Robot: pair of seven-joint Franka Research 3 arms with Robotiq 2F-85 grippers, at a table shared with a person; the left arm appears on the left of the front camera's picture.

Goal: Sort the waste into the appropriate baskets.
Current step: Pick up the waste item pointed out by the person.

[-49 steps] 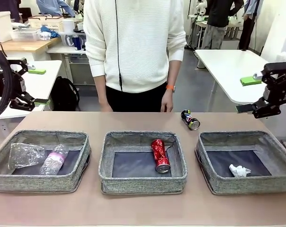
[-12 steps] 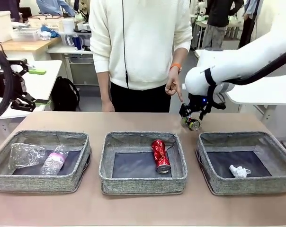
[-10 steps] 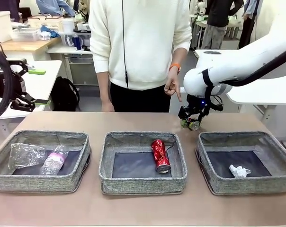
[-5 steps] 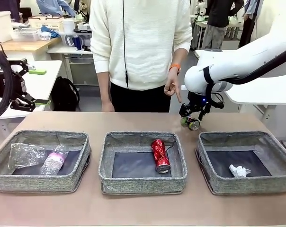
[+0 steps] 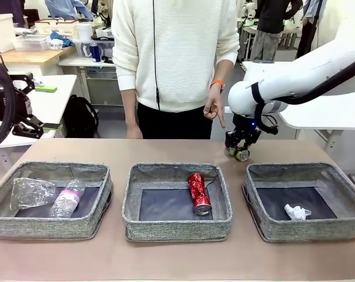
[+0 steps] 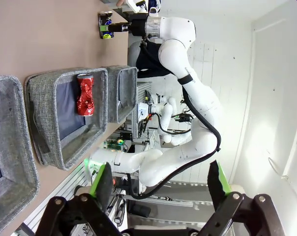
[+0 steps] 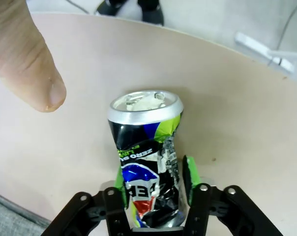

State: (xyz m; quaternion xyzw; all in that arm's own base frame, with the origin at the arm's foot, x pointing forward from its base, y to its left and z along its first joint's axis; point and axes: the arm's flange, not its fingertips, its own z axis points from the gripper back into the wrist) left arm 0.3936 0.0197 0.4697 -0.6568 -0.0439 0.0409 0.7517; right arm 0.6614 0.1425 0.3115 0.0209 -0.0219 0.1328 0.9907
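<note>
gripping the dark printed can (image 7: pixel 147 169) near the worktop's far edge, the right gripper (image 7: pixel 153 189) fingers are clenched on its crumpled waist; lift straight, clearing the middle basket's (image 5: pixel 177 225) wall.

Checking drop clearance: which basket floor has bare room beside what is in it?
Middle basket: bare floor left of the red can. Right basket: bare except the paper wad. Left basket is crowded by cup and bottle.

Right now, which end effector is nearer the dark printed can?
Right. The right end effector is clamped on the dark printed can; the left end effector hangs open, far off at the table's left.
</note>
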